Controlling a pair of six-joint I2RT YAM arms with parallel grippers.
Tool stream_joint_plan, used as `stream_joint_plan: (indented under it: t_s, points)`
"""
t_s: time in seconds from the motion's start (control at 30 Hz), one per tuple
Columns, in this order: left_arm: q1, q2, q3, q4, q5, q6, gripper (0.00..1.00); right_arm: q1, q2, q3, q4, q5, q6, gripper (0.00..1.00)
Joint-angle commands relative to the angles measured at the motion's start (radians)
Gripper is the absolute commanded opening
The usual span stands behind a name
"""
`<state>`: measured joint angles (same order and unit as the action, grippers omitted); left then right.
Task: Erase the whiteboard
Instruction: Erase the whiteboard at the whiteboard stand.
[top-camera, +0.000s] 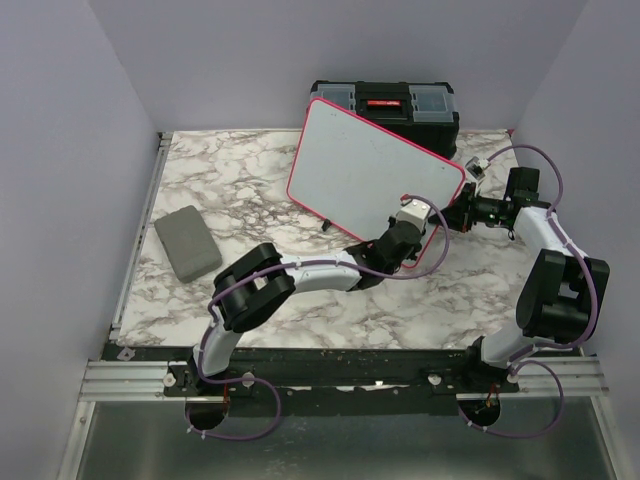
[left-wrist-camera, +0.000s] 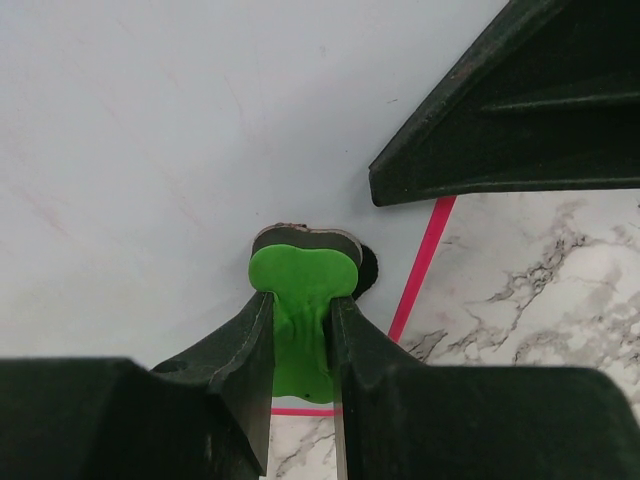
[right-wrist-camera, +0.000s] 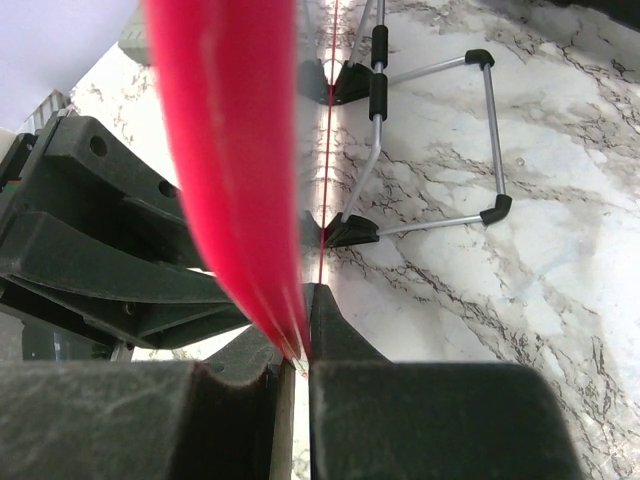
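**Top external view.** The whiteboard (top-camera: 372, 172) stands tilted on the marble surface (top-camera: 250, 180), towards the back, just right of centre. Its upper edge is just in front of a black toolbox (top-camera: 385, 103) at the back wall. The white face looks blank from here, and the pink-red rim runs unbroken round it. The left hand (top-camera: 415, 232) reaches across from the left to the board's lower right corner. The right hand (top-camera: 450, 215) meets the rim on the right edge, just above that corner. A grey flat pad (top-camera: 187, 241) lies on the surface well to the left, apart from both arms.

**Left wrist view.** The left hand (left-wrist-camera: 302, 305) is closed on a small green eraser (left-wrist-camera: 300, 272), its two fingers pinching the green body from either side. The eraser's dark grey top edge touches the whiteboard (left-wrist-camera: 180, 130), whose face fills most of the picture and carries faint pink smears. The rim (left-wrist-camera: 420, 265) crosses at the right as a thin pink line, with the marble surface (left-wrist-camera: 540, 300) beyond it. A black finger of the right hand (left-wrist-camera: 520, 110) overlaps the board's edge at upper right.

**Right wrist view.** The right hand (right-wrist-camera: 300, 345) is clamped on the whiteboard (right-wrist-camera: 235, 150), seen edge-on as a broad red band that narrows into the closed jaws. Behind the board a wire stand (right-wrist-camera: 430, 150) with black feet rests on the marble surface (right-wrist-camera: 520, 330). Black moulded parts at the left cannot be identified with certainty.
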<state>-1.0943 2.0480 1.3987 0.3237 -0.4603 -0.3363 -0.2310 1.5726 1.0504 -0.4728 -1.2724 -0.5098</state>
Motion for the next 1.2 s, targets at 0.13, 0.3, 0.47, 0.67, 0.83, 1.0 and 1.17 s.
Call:
stream_joint_plan:
  t_s: [0.13,0.3,0.47,0.67,0.83,1.0,1.17]
  points:
    - [0.037,-0.071,0.022,0.090,-0.025,0.053,0.00,0.015,-0.016,0.010,-0.072,-0.117,0.007,0.01]
    - [0.037,-0.084,0.023,0.101,-0.029,0.065,0.00,0.016,-0.018,0.011,-0.073,-0.116,0.007,0.01]
    - [0.038,-0.056,0.000,0.082,-0.025,0.030,0.00,0.016,-0.020,0.011,-0.073,-0.117,0.007,0.01]
    - [0.031,-0.009,-0.045,0.062,0.006,-0.054,0.00,0.016,-0.022,0.011,-0.073,-0.119,0.006,0.01]
    - [-0.006,0.010,-0.080,0.069,0.018,-0.067,0.00,0.016,-0.022,0.011,-0.073,-0.119,0.007,0.01]
    - [-0.044,0.038,-0.090,0.075,0.026,-0.054,0.00,0.016,-0.022,0.011,-0.073,-0.119,0.007,0.01]
    - [-0.066,0.058,-0.106,0.069,0.015,-0.036,0.00,0.016,-0.025,0.011,-0.073,-0.119,0.008,0.01]
